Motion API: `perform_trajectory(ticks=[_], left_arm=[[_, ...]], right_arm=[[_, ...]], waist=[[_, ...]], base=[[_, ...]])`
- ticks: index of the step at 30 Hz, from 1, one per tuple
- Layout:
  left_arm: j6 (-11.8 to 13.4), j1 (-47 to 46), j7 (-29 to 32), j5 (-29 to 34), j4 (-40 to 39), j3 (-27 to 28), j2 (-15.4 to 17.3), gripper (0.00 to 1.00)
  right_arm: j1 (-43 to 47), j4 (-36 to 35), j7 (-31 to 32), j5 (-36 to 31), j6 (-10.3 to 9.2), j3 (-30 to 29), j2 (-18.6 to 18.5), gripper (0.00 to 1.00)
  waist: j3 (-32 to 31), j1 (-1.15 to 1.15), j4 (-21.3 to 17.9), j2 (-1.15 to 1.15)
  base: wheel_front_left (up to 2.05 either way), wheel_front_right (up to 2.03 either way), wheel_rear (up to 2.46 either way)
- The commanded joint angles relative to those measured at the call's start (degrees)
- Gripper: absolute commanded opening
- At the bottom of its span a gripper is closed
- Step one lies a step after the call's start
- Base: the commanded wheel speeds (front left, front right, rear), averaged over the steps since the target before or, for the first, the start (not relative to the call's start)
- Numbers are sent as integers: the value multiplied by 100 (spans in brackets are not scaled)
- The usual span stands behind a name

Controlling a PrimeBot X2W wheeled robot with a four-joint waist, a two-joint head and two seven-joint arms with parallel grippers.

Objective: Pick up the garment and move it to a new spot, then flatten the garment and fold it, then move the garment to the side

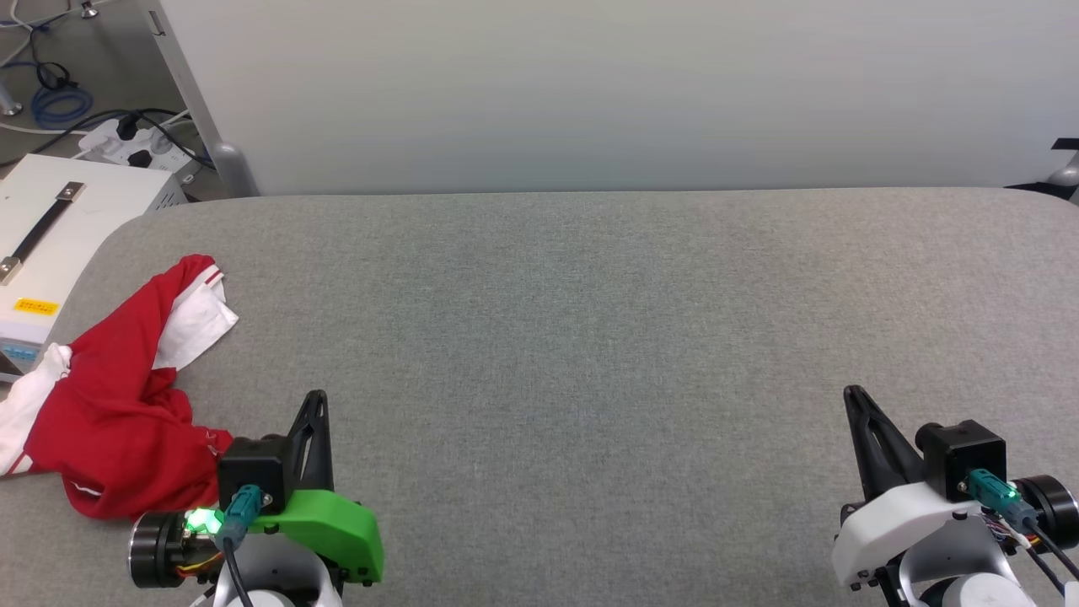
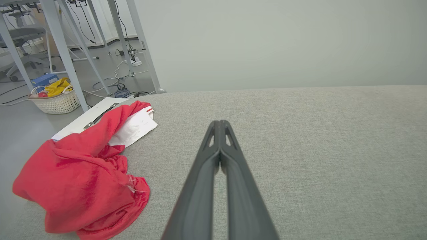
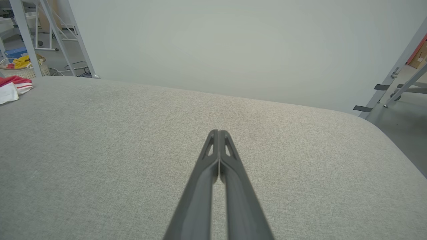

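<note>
At the lower left of the head view, the left fingers [image 1: 310,438] point up the picture, pressed together and grasping nothing, with the garment [image 1: 118,405] just beside them on their left. The red jersey lies crumpled at the left edge of the grey worktop [image 1: 590,337], a white panel and striped trim showing at its far end, and a white box [image 1: 50,228] with a dark handle stands past that edge. The right fingers [image 1: 872,438] rise at the lower right, likewise clenched and empty, well apart from the garment. From the left wrist view, the left fingers [image 2: 205,173] meet tip to tip above bare worktop [image 2: 300,133]. The garment [image 2: 76,180] is heaped to their left, not touching them, its white panel toward the white box [image 2: 96,116], and a basket [image 2: 56,101] of yellow cloth sits on the floor beyond. From the right wrist view, the right fingers [image 3: 205,176] are closed over bare worktop [image 3: 100,140], and a corner of the garment [image 3: 13,85] shows far off at the left edge.
</note>
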Motion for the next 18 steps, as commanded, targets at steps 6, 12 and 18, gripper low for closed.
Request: perform_trajectory(ticks=[6,12,18], left_arm=[[-24,-103,-4,55,-10,-4,-30,0],[-24,-103,-4,55,-10,-4,-30,0],[-24,-103,-4,55,-10,-4,-30,0]], right_arm=[[-93,12,16,-54,-5,1,-4,0],[-93,12,16,-54,-5,1,-4,0],[-93,12,16,-54,-5,1,-4,0]], waist=[[0,0,0,0],[0,0,0,0],[0,0,0,0]], base=[[0,0,0],[0,0,0],[0,0,0]])
